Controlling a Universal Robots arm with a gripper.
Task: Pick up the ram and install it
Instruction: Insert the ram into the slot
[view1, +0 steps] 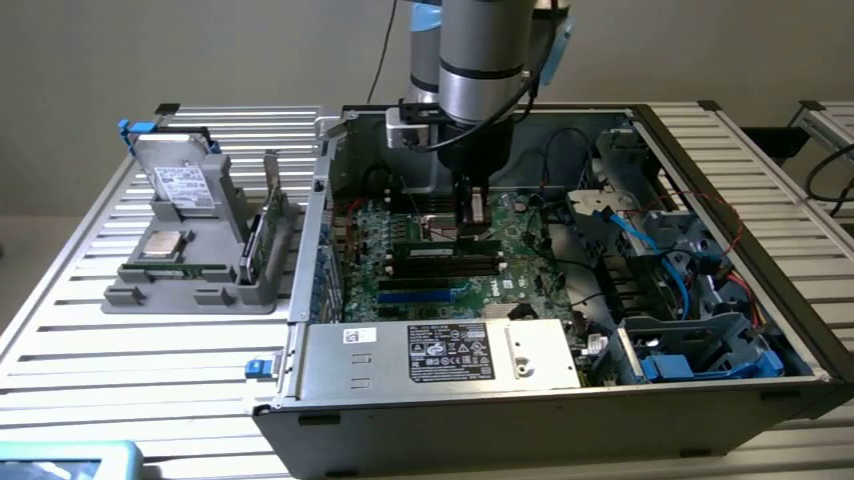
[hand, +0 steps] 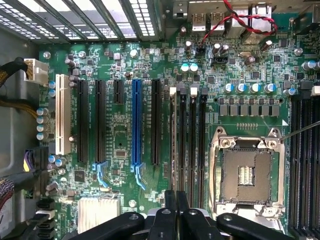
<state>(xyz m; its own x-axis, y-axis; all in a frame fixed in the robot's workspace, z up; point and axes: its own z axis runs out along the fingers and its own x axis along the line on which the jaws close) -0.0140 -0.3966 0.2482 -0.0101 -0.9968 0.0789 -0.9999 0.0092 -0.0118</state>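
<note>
Wrist view: the gripper (hand: 176, 196) is seen with its fingers drawn almost together, closed narrowly on the ram (hand: 173, 145). The ram is viewed edge-on as a thin strip at the end of the row of black slots (hand: 192, 145) on the motherboard (hand: 120, 135). In the exterior view the gripper (view1: 470, 228) is lowered inside the case (view1: 641, 420), and the ram (view1: 454, 243) is made out as a long, narrow green stick just beneath it, lined up with the slots. The pickup is judged done and the insertion under way; whether the ram is fully seated and latched cannot be told. Its pale label can be made out.
</note>
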